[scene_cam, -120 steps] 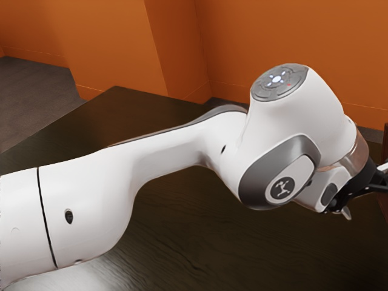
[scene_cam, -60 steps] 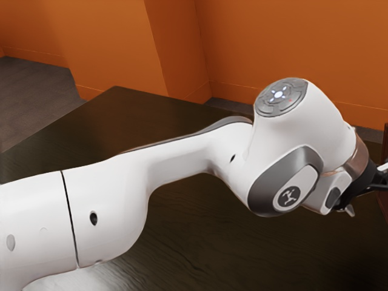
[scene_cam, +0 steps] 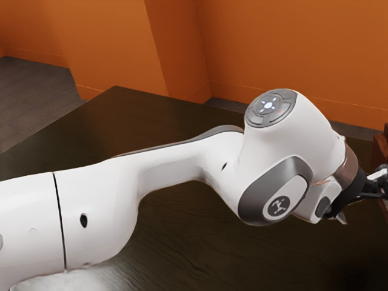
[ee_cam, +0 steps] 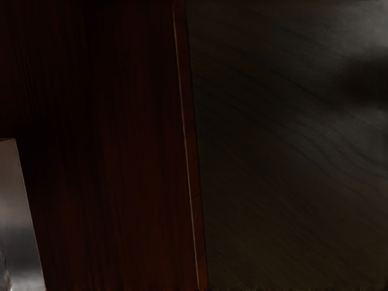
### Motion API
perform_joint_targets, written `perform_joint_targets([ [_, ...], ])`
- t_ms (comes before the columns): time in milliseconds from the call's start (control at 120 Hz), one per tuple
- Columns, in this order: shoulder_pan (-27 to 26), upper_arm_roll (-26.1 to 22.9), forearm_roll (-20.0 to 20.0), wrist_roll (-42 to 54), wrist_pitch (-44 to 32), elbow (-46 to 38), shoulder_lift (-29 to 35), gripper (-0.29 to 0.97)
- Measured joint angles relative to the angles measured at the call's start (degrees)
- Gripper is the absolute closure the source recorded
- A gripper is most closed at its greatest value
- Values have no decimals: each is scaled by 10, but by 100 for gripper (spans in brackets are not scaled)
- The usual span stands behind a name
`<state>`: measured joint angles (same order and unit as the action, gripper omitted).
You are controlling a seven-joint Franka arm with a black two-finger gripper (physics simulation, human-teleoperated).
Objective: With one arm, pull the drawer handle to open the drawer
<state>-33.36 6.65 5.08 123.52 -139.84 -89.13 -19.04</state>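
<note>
- My gripper sits at about 3 o'clock in the exterior view. It is close against the red-brown drawer unit at that edge and low over the dark table.
- I cannot tell whether it is released or clenched, because my own wrist hides it.
- In the wrist view that wood meets the table along one straight edge. A pale grey bar lies on the wood's far side from the table. It may be the handle, but I cannot be sure.
- I judge this to be the end of the reach or the very start of the pull.
- The next move calls for a firm hold on the handle, then a straight draw toward 9 o'clock, square to the drawer face, without twisting.
- Against half a second ago, my wrist cap has slid toward 8 o'clock and my forearm seam has backed toward 9 o'clock.
- More red-brown wood also shows at 3 o'clock, so the drawer may be coming out with me.
</note>
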Motion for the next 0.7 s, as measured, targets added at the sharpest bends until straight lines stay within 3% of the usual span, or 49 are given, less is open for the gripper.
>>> perform_joint_targets([
  [700, 28, 6, -3, 1, -2, -154, 121, 1],
])
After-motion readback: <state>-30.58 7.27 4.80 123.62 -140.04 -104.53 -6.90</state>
